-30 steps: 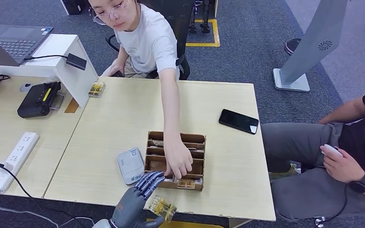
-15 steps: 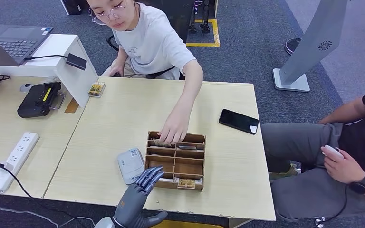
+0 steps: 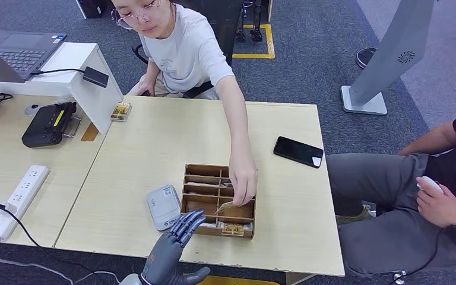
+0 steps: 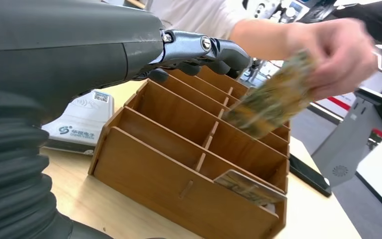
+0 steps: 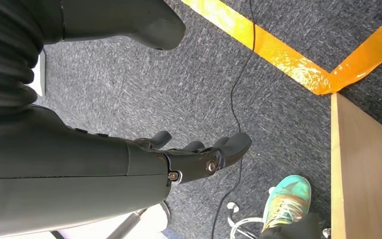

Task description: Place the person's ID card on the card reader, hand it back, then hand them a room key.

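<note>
Our left hand (image 3: 172, 246) hovered empty, fingers spread, at the wooden organizer's (image 3: 218, 200) near-left corner; our right hand (image 5: 199, 152) hung empty. The person's hand (image 3: 243, 184) held a card (image 3: 225, 206) above it, card reader (image 3: 162, 206) just left.

Card (image 4: 273, 102) in the person's hand (image 4: 335, 57): motion-blurred, print illegible. Left hand (image 3: 172, 249): wrist cut by the picture's lower edge. Card reader (image 3: 162, 207) label: legible, 华视电子.

right hand (image 5: 189, 157) is seen hanging over grey carpet (image 5: 129, 84), fingers apart, nothing held. orange floor tape (image 5: 288, 59) is laid in a corner beside a wooden table edge (image 5: 363, 169). a teal sneaker (image 5: 286, 199) is spotted nearby.
</note>
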Controlling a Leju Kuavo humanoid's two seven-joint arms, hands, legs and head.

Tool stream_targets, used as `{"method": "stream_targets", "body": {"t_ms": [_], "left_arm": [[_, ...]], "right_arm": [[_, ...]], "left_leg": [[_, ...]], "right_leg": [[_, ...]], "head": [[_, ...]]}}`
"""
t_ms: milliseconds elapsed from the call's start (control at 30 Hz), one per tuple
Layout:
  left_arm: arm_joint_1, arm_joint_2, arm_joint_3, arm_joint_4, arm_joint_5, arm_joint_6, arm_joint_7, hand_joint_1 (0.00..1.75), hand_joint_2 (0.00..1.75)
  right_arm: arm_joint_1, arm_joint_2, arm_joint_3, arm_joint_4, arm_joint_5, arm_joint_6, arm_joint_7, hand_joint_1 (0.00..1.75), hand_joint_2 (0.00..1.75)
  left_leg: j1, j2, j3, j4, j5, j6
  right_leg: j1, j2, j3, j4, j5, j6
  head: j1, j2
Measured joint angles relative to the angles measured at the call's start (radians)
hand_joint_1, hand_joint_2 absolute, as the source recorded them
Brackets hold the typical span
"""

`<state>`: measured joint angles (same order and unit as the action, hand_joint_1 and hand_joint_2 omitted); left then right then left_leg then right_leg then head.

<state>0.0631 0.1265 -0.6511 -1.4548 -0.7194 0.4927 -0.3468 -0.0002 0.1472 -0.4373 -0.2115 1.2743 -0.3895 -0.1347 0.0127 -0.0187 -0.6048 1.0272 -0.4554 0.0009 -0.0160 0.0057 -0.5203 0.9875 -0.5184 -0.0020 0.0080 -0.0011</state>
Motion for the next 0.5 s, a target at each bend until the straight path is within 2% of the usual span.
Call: {"method": "stream_targets", "body": {"t_ms": [500], "left_arm": [[0.004,0.019,-0.027,-0.007,0.004,0.011,-0.031,0.0,1.75]], "right_arm": [[0.0,-0.003,0.011,0.006,-0.003,0.001,-0.003,0.0,1.75]], "left_leg": [[0.0,0.0,0.0,0.0,0.0,0.0]], "right_leg": [[0.0,0.0,0.0,0.0,0.0,0.0]], "head": [[0.0,0.0]]}}
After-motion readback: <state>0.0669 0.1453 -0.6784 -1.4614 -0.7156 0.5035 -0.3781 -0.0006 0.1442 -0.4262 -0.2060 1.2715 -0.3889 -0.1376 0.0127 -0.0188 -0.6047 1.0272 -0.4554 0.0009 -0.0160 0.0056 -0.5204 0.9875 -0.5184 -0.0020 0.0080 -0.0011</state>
